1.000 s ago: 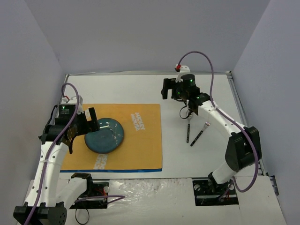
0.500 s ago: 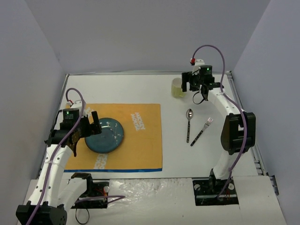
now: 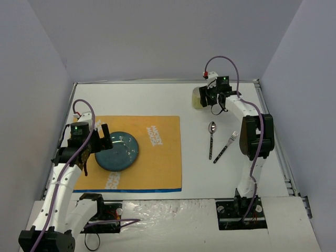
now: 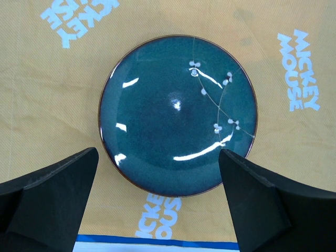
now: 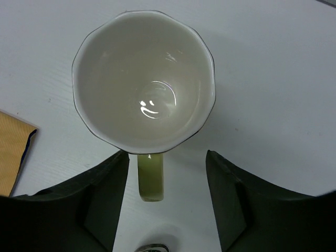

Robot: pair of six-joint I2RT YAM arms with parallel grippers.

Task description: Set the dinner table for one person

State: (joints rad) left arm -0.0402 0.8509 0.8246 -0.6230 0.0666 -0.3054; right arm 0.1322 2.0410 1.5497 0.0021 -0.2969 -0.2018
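1. Right gripper (image 3: pixel 209 98) has swung away from the spoon (image 3: pixel 211 137) and fork (image 3: pixel 226 145) to the pale cup (image 3: pixel 198 97) at the far side of the smooth white dinner table (image 3: pixel 147 100); likely the cup goes first.
2. Left gripper (image 4: pixel 157 153) hangs spread wide above the glossy blue plate (image 4: pixel 176 113) on the cloth placemat (image 4: pixel 47 94).
3. Right fingers (image 5: pixel 105 194) straddle the glazed, scalloped cup's handle (image 5: pixel 150 181), part-spread, not touching.
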